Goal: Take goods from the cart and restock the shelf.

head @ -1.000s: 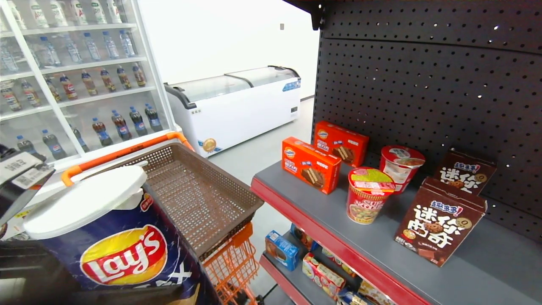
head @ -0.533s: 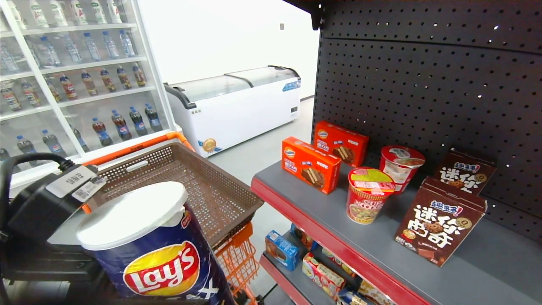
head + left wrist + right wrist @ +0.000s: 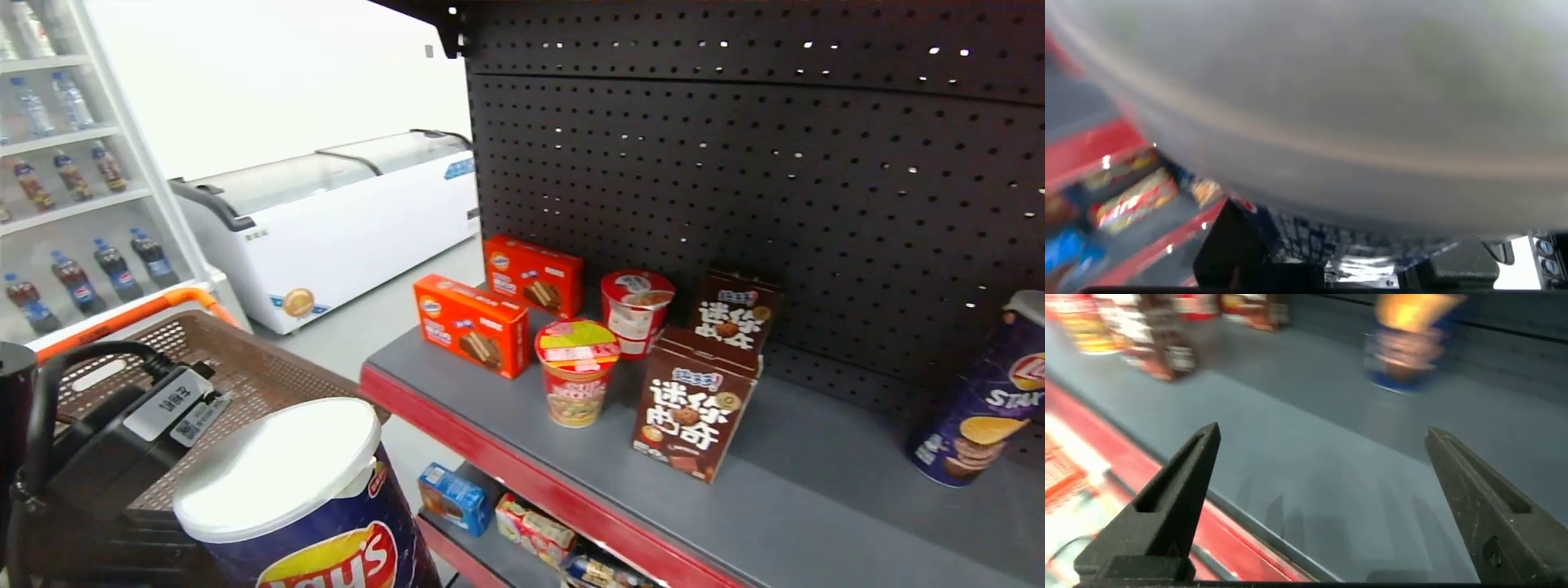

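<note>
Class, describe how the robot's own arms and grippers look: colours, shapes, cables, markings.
The left arm ends in a blocky black housing bearing white labels, with a thick black cable looping over it. The right gripper has two dark wedge-shaped fingers tapering to tips.

We are in a small grocery shop. A grey shelf with a red edge and a black pegboard back displays boxed biscuits and cup noodles. Beyond stand a white chest freezer with glass lids and a glass-door cooler of bottled drinks. A brown shopping cart basket sits nearby.
</note>
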